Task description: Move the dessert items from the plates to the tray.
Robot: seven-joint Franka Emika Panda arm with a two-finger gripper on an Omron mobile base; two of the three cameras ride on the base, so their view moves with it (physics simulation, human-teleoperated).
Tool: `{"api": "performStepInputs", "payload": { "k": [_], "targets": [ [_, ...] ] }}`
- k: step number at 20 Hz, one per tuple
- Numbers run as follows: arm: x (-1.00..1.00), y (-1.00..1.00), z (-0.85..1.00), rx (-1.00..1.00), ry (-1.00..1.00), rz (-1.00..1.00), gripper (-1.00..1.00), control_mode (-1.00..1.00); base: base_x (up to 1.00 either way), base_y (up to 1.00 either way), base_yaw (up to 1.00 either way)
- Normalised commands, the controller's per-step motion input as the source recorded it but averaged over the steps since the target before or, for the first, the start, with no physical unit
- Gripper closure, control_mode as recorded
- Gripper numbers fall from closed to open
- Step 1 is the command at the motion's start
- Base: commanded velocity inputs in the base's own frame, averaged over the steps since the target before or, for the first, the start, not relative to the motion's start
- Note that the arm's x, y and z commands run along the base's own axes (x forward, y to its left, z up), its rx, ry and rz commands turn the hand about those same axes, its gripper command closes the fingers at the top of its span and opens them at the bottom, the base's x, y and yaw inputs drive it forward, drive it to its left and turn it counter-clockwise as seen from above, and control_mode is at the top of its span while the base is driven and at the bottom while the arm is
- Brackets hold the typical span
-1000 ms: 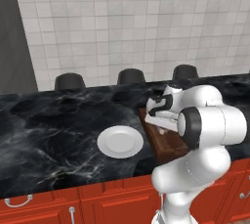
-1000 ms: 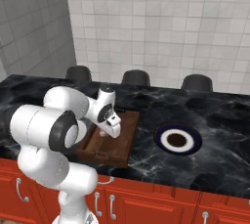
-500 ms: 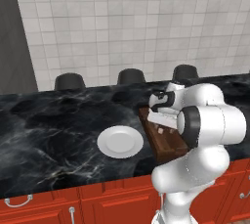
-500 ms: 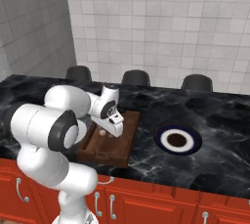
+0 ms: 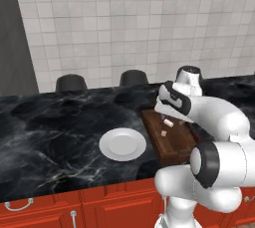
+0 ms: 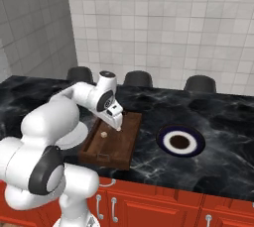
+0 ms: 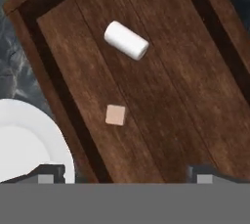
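Note:
The stubby white oblong (image 7: 126, 40) and the small tan lump (image 7: 115, 115) both lie on the floor of the dark brown wooden tray (image 7: 171, 96), a little apart. My gripper (image 7: 127, 174) hovers above them, open and holding nothing. From the left base view, the gripper (image 5: 165, 114) hangs over the tray (image 5: 174, 145), with the oblong (image 5: 169, 122) and the lump (image 5: 163, 133) below it. The plain white plate (image 5: 122, 144) beside the tray's left side is bare. The navy-rimmed plate (image 6: 180, 142) lies right of the tray (image 6: 113, 144) and carries nothing.
Three dark round stool tops (image 6: 137, 78) line the far edge of the black marble counter (image 5: 50, 122). A tiled wall rises behind. Red cabinet fronts (image 6: 158, 203) run below the counter's near edge. My own arm (image 6: 74, 102) reaches over the tray.
The hand has shifted a little over the tray. The white oblong now lies free on the tray floor beneath the open fingers.

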Motion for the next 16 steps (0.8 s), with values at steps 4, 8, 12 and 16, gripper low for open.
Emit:
{"api": "performStepInputs", "payload": {
  "k": [4, 8, 12, 16],
  "targets": [
    [-0.61, 0.47, 0.9, -0.1, -0.29, 0.0, -1.0, -1.0, 0.0, 0.0, 0.0],
    [-0.64, 0.76, 0.71, -0.15, -0.31, 0.0, -1.0, -1.0, 0.0, 0.0, 0.0],
    [-0.58, 0.91, 0.49, -0.18, -0.3, 0.0, -1.0, -1.0, 0.0, 0.0, 0.0],
    [-0.47, 0.97, 0.38, -0.2, -0.23, -0.02, -1.0, -1.0, 0.0, 0.0, 0.0]
  ]
}}
